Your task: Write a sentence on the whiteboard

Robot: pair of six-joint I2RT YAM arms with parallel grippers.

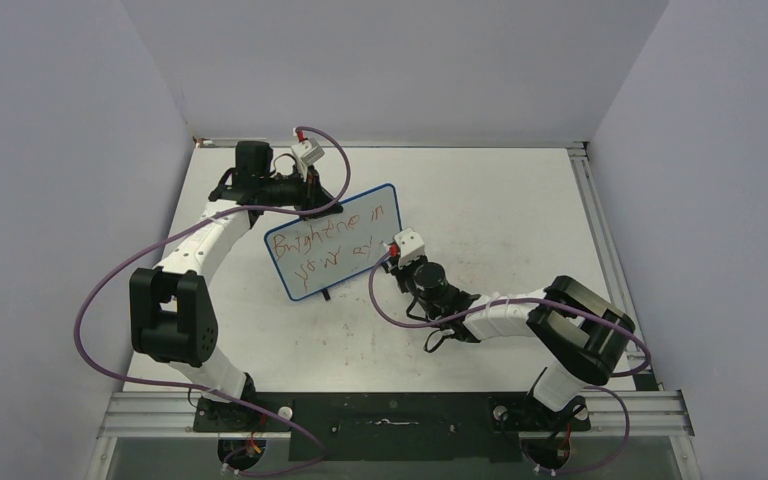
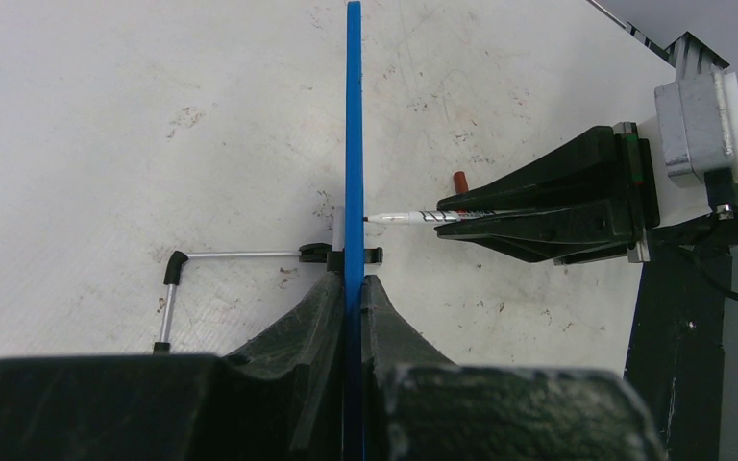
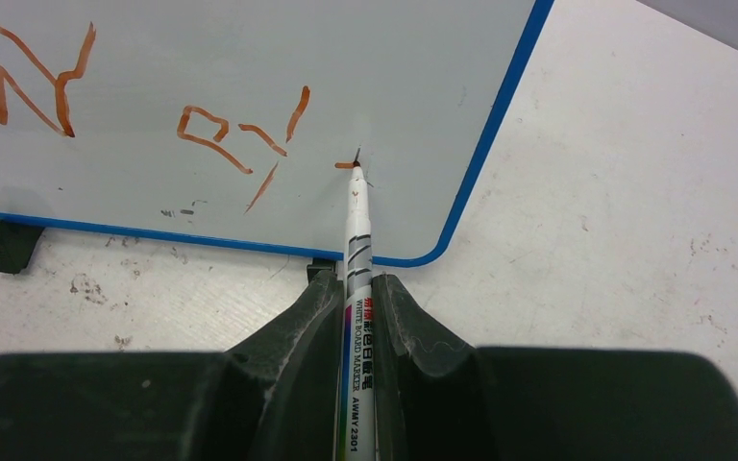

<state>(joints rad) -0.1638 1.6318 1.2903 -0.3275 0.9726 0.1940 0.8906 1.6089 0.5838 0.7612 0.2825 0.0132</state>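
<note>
The whiteboard [image 1: 360, 232], white with a thin blue frame, stands tilted on the tabletop. Red lettering, the sentence [image 1: 325, 238], runs across it in two lines. My left gripper [image 1: 315, 203] is shut on the board's top edge; in the left wrist view the blue frame [image 2: 353, 144] shows edge-on between the jaws of that gripper [image 2: 354, 283]. My right gripper [image 3: 356, 283] is shut on a white marker [image 3: 357, 240]. The marker's tip touches the board [image 3: 423, 77] at a short fresh stroke to the right of the sentence's [image 3: 221, 134] last marks.
The board's wire stand leg [image 2: 231, 254] and black feet [image 3: 0, 245] rest on the scuffed tabletop. A small red-brown piece [image 2: 460, 181] lies behind the right gripper [image 2: 444, 219]. Grey walls close in three sides, and a metal rail [image 1: 600, 230] runs along the right edge.
</note>
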